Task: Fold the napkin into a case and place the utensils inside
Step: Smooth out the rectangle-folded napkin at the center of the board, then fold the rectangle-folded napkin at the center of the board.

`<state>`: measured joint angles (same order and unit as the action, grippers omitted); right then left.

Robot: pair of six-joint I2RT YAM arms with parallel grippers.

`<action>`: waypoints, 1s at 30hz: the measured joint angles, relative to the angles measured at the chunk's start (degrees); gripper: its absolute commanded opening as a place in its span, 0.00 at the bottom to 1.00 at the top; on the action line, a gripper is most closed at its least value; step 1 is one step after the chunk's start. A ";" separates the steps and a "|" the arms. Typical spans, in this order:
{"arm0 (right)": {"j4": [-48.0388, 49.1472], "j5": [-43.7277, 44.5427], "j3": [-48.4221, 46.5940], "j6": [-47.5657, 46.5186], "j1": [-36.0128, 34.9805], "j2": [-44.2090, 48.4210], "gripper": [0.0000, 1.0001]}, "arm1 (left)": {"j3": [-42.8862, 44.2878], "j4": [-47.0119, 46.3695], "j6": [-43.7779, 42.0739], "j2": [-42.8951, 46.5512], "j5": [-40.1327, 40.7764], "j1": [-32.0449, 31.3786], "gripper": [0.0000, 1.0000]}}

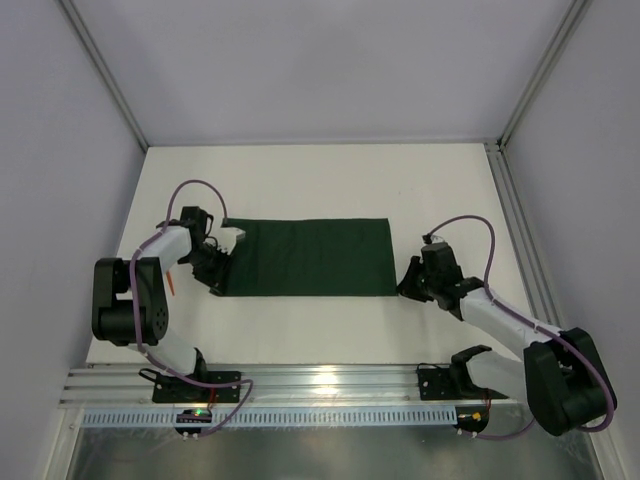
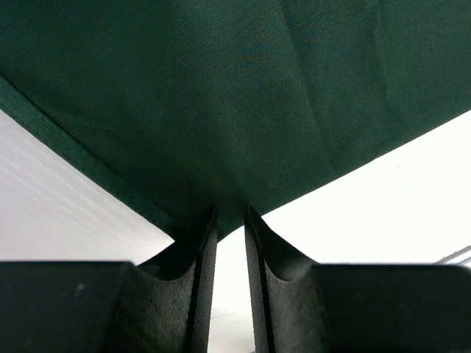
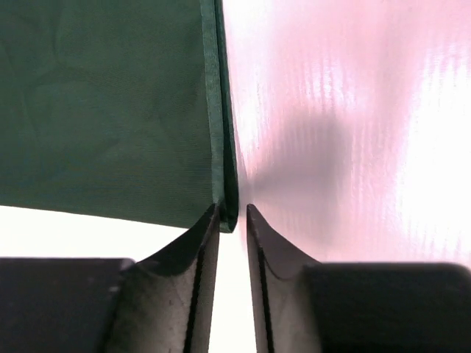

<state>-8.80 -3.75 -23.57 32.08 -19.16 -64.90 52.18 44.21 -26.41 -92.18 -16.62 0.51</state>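
Currently the napkin (image 1: 305,257) lies as a flat oblong mid-table, its near-left corner not yet pinched by the left gripper (image 2: 229,215). Whether the right gripper (image 3: 232,209), at the near-right corner, grips it or sits loose I cannot tell. A one-sided pull could drag the fold askew.

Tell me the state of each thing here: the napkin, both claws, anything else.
napkin: folded into a flat oblong, not yet a case.
left claw: slightly open at a left-end corner of the napkin.
right claw: nearly closed at a right-end corner, grip unclear.
orange utensil: on the table by the left arm.
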 measured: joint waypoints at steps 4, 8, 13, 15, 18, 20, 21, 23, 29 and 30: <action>-3.15 1.01 -0.04 1.03 0.07 5.92 0.45 | -0.07 -0.02 -0.70 0.26 -0.07 0.00 0.24; -3.45 0.83 0.09 3.26 0.11 9.46 0.50 | -0.50 -0.31 -1.14 0.90 -0.07 0.00 0.25; -0.79 -0.74 3.02 6.56 0.15 7.69 0.50 | -0.72 -0.31 -1.31 1.84 -0.07 0.00 0.25; 0.46 -1.55 4.31 7.82 0.15 5.77 0.50 | -0.72 -0.31 -1.33 2.05 -0.07 0.00 0.25; 5.38 -3.13 5.01 9.94 0.20 3.56 0.48 | -0.74 -0.28 -1.36 2.27 -0.09 0.00 0.25; 8.63 -4.09 5.77 11.34 0.20 2.40 0.45 | -0.74 -0.31 -1.36 2.45 -0.11 0.00 0.25; 9.88 -4.39 6.14 11.89 0.22 2.03 0.43 | -0.74 -0.28 -1.36 2.47 -0.11 0.00 0.25; 12.00 -4.70 7.08 12.87 0.20 1.79 0.42 | -0.74 -0.31 -1.33 2.49 -0.11 0.00 0.25; 14.12 -4.39 8.85 14.43 0.22 2.60 0.35 | -0.74 -0.28 -1.36 2.58 -0.11 0.00 0.25; 14.01 -4.11 8.98 14.45 0.20 2.86 0.34 | -0.74 -0.28 -1.36 2.58 -0.11 0.00 0.25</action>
<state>5.21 -7.86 -14.59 46.52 -18.96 -62.04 51.44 43.92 -27.77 -89.60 -16.73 0.51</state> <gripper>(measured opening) 0.359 0.244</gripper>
